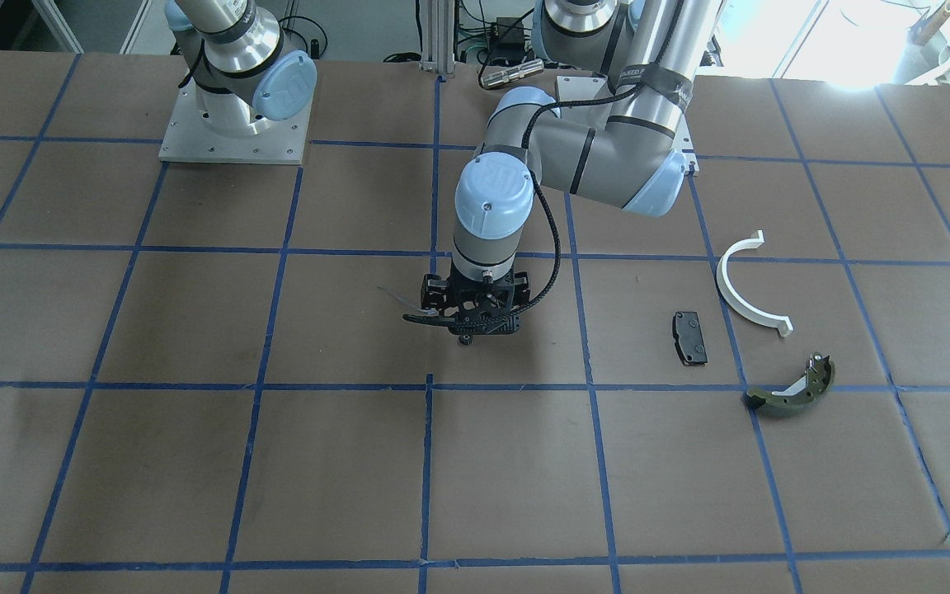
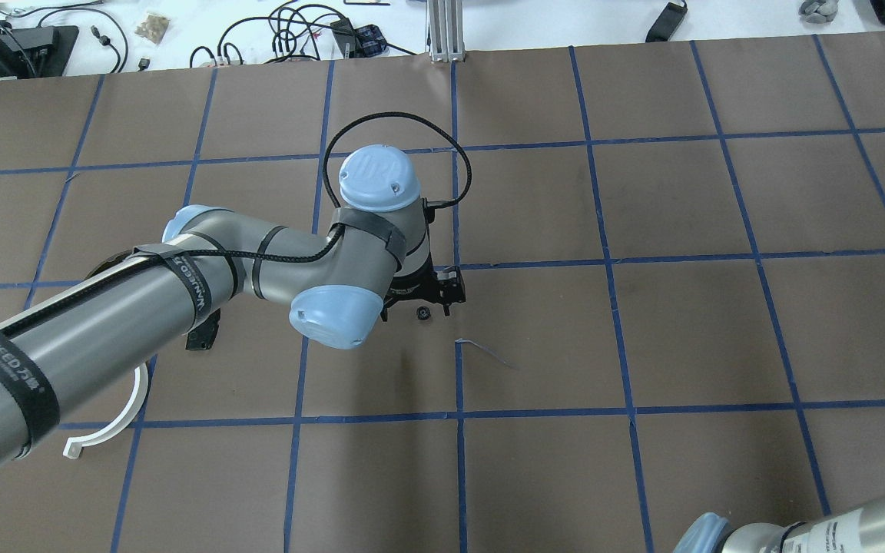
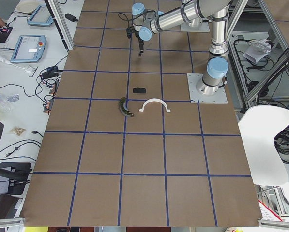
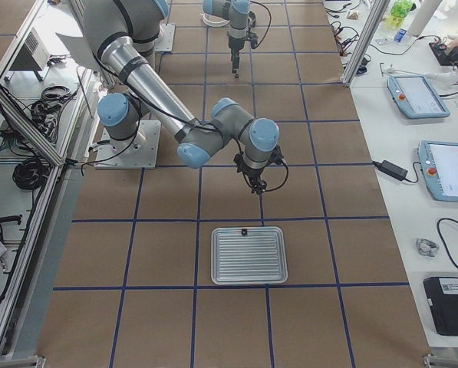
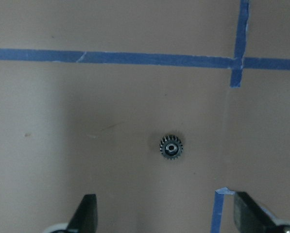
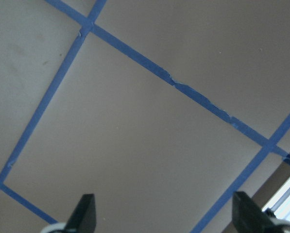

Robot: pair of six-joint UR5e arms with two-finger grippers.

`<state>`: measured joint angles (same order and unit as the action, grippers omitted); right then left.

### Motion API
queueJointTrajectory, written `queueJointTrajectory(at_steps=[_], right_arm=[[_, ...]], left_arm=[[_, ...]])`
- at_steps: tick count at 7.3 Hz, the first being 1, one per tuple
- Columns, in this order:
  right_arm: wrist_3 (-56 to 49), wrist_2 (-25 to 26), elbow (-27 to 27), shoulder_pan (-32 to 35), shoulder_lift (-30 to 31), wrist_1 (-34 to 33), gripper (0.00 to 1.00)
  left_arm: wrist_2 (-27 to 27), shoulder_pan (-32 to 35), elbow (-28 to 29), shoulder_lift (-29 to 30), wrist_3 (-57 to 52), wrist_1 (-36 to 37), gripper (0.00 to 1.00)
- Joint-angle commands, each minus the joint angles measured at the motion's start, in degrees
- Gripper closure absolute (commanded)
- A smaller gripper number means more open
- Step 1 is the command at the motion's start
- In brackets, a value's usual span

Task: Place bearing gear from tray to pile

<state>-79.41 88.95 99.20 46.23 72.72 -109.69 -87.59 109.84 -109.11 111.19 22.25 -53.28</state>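
Lying on table [image 5: 86,107], bearing gear [image 5: 171,147] below left tool [image 5: 164,208], untouched; tool spread wide apart

left arm [image 2: 104,315] and right arm [image 1: 228,49]: silver-grey tubes, pale blue joint caps [image 2: 379,178]. black cable [image 2: 396,116] strapped along the left, left gripper [image 5: 166,213] black too

A: Lighting?
B: Bright, even; window glare blown out at front view's top right.
A: Sharpness?
B: Wrist views soft; fingers [image 5: 86,214] dark, blurred; faint shadow on tabletop [image 5: 62,145].
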Motion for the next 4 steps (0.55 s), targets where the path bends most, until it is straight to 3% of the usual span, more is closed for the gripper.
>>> queueJointTrajectory(at_steps=[1,3,4], right_arm=[[-10.66,0.00,-3.64,-4.39,-3.87,-1.92,0.00],[-18.37,0.70,-9.08,-4.48,-12.20,-9.64,0.00],[-22.68,0.79,-12.59,-5.18,-15.12,-9.67,0.00]], left_arm=[[-0.12,0.63,-0.85,2.61,0.25,5.36,0.00],[-0.12,0.98,-0.93,3.76,0.17,6.96,0.00],[-0.38,0.90,-0.93,3.86,-0.18,7.22,0.00]])
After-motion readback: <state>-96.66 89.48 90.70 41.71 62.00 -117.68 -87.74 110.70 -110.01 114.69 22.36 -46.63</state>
